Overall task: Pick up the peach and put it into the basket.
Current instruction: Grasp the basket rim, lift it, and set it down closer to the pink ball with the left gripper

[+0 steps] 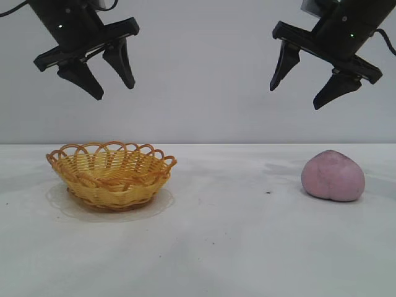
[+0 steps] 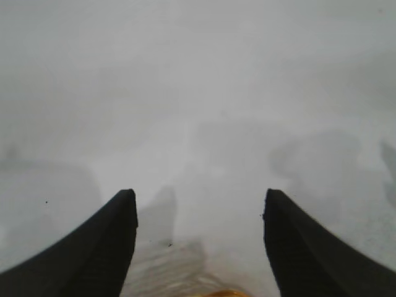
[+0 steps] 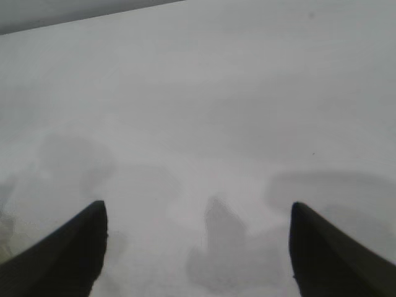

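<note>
Resting on the white table near its right edge, we see the pale pink-mauve, matte, rounded peach, its slight point turned upward and a faint crease at its lower side; nothing touches it. Well apart from it, toward the table's left edge, sits the shallow oval wicker basket, yellow in its weave with an orange-brown looped rim and base, and we see nothing inside it. A small dark speck lies on the table between the two, nearer the peach.

High above the basket we find the left gripper, black, angled downward, its jaws spread with only air between them. In the left wrist view the two dark fingers stand apart over the pale table, and a sliver of the basket's yellow-orange rim shows between them at the picture's edge.

Above the peach we find the right gripper, also tilted downward, its jaws spread wider and holding nothing. In the right wrist view its fingers frame bare table with soft shadows, and the peach is not seen there
</note>
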Controlling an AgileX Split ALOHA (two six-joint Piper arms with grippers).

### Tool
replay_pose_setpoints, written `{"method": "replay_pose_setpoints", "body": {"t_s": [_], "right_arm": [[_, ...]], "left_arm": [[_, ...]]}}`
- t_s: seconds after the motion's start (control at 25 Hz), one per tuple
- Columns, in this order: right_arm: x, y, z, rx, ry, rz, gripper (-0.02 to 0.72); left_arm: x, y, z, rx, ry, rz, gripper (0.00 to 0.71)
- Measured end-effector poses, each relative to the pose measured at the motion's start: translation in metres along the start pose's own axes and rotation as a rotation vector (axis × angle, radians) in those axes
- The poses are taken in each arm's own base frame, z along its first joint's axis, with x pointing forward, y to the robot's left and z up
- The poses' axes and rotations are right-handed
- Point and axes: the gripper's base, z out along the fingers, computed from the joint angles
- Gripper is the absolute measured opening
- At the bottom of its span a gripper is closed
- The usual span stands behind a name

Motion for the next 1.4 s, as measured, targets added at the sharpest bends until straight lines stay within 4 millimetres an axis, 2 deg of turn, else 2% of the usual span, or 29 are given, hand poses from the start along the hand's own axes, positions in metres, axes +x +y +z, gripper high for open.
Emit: {"method": "replay_pose_setpoints", "body": {"t_s": [0.76,0.96,1.16,1.4], "right_arm": [[0.0,0.0,0.0,0.0,0.0,-0.001,0.523],[0.0,0.0,0.0,0.0,0.0,-0.001,0.523],[0.001,0.001,0.0,-0.003,0.005,-0.001,0.523],[0.001,0.001,0.0,-0.008,0.014,-0.001,0.523]], "left_arm": [[0.002,-0.001,0.0,0.006,0.019,0.005,0.391],[0.005,0.0,-0.005,-0.017,0.145,0.159,0.391],[-0.002,0.0,-0.022,-0.062,0.313,0.327,0.391],[-0.004,-0.005,-0.039,-0.004,0.463,0.495,0.391]]}}
